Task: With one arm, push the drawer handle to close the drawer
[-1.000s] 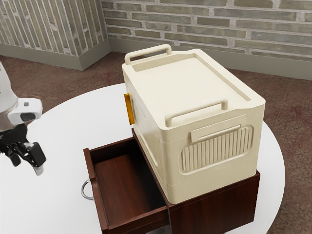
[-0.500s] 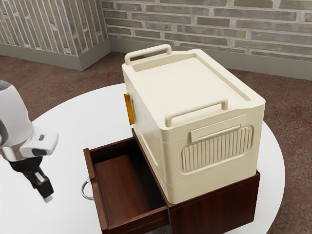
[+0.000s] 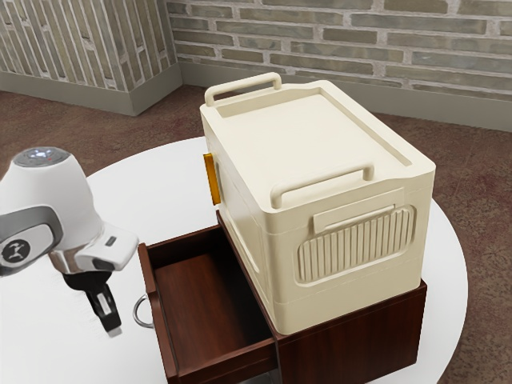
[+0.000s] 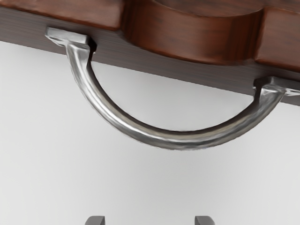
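The black gripper (image 3: 110, 320) points down just outside the drawer front, beside the curved metal handle (image 3: 142, 312). A gap separates it from the handle. In the wrist view the two tips of the gripper (image 4: 150, 221) stand wide apart with nothing between them, and the handle (image 4: 176, 140) arches out from the drawer front (image 4: 187, 77). The dark wooden drawer (image 3: 210, 308) is pulled well out of its cabinet (image 3: 352, 340), and its inside is visible.
A large cream box (image 3: 320, 184) with raised handles sits on top of the cabinet. An orange piece (image 3: 212, 178) sticks out at its side. All stand on a round white table (image 3: 104, 208).
My arm has come further into the exterior view and moved right, bringing the gripper lower and close to the handle; the hand has also turned. Drawer and box have not moved.
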Motion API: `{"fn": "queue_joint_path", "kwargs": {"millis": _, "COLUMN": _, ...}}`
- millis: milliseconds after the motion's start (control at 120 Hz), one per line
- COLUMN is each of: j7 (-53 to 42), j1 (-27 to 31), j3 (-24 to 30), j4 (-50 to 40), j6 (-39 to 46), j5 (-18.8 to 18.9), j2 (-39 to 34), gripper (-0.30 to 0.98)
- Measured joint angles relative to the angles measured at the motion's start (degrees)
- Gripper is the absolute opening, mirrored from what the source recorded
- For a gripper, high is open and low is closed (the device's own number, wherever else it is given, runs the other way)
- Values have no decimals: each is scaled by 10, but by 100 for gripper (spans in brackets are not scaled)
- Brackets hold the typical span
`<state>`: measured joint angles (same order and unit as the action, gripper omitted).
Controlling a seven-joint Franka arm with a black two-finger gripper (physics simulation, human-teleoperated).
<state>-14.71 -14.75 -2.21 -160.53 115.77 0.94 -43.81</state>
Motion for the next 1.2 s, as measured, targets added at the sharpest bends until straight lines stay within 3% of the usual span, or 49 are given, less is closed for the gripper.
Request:
{"fn": "queue_joint_path", "kwargs": {"millis": 525, "j7": -61, "j1": -1, "j3": 0, "j4": 17, "j6": 49, "j5": -3, "j2": 57, "gripper": 2}}
{"fn": "queue_joint_path", "kwargs": {"millis": 783, "j7": -80, "j1": -1, "j3": 4, "j4": 49, "j6": 79, "j5": -9, "j2": 114, "gripper": 0}}
{"fn": "queue_joint_path", "kwargs": {"millis": 1200, "j7": -99, "j1": -1, "j3": 57, "j4": 128, "j6": 136, "j5": -44, "j2": 214, "gripper": 1}}
